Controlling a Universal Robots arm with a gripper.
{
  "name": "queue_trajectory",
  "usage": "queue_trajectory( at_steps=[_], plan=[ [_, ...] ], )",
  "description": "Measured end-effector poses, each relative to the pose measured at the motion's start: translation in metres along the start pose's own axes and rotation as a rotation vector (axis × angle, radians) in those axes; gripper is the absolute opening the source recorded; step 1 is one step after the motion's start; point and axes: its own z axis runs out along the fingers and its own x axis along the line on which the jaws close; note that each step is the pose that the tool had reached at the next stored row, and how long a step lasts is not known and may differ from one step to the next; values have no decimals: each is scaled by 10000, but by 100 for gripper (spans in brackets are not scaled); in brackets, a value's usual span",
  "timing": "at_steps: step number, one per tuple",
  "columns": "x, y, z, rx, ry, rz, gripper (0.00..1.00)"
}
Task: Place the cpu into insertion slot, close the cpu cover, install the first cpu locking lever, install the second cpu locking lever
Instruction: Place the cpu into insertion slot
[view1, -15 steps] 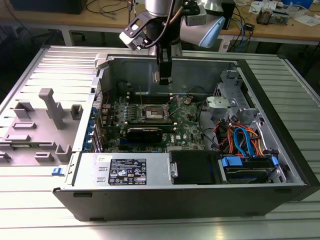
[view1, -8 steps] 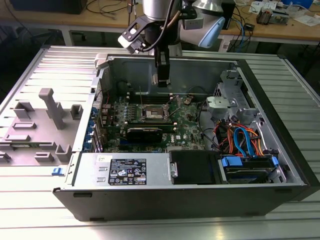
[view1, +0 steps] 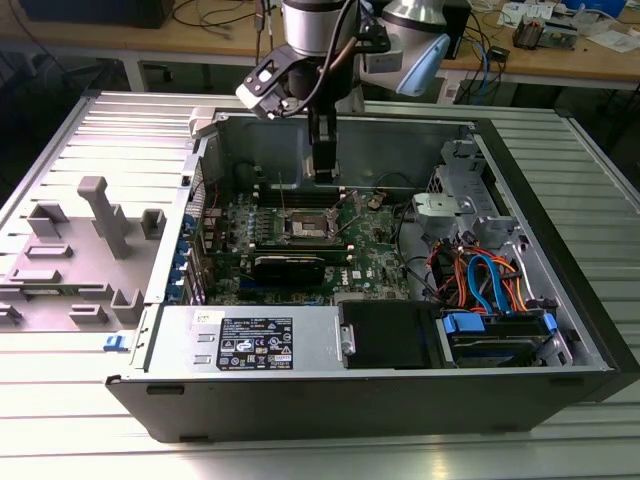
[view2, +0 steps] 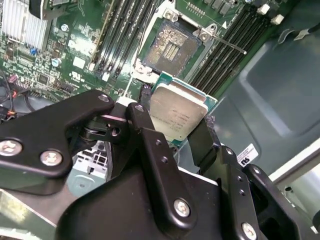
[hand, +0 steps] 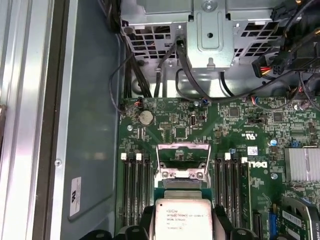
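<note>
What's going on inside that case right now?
The arm's gripper is clamped on the chip, holding it above the green board inside the open computer case. The chip is close to the socket but not in it, and the socket's contacts are bare. The cover stands open.

An open computer case (view1: 300, 400) is laid on the bench (view1: 70, 430). A green motherboard (view1: 378, 250) and orange and blue cables (view1: 485, 275) are seen inside, and a grey fixture (view1: 100, 220) is set beside it.
</note>
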Motion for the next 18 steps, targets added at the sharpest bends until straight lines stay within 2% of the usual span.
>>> queue_trajectory(
  at_steps=[7,13,16,18],
  plan=[
    [-4,-89,142,-110,1,0,55],
    [11,-113,318,-122,-27,-3,55],
    [12,-120,348,-213,-35,-6,55],
    [13,-134,365,-217,-41,-7,55]
  ],
)
